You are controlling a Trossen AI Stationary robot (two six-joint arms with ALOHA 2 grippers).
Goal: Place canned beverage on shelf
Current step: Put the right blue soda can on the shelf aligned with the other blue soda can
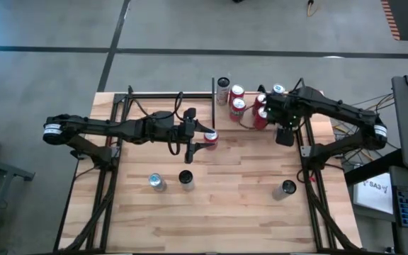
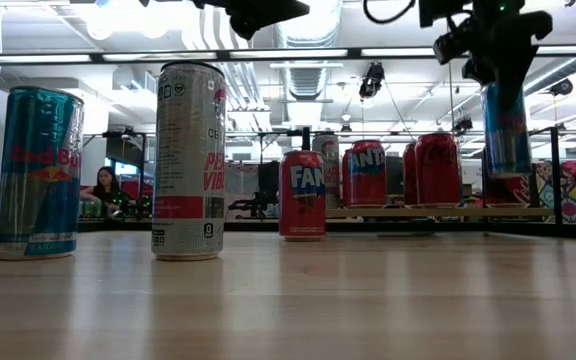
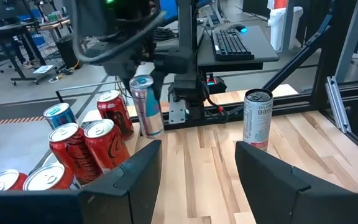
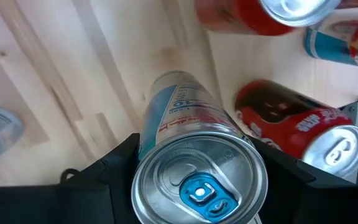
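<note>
Two tools in play. Right tool clamps slim silver-blue can by its sides, can upright, lifted clear of shelf, beside red cans standing there. Left tool hovers mid-tabletop, fingers parted, nothing between them, well above red Fanta can. Three slim cans stand on near tabletop, two close together, third well off to right.

Keyboard on desk beyond table; seated person in background.
</note>
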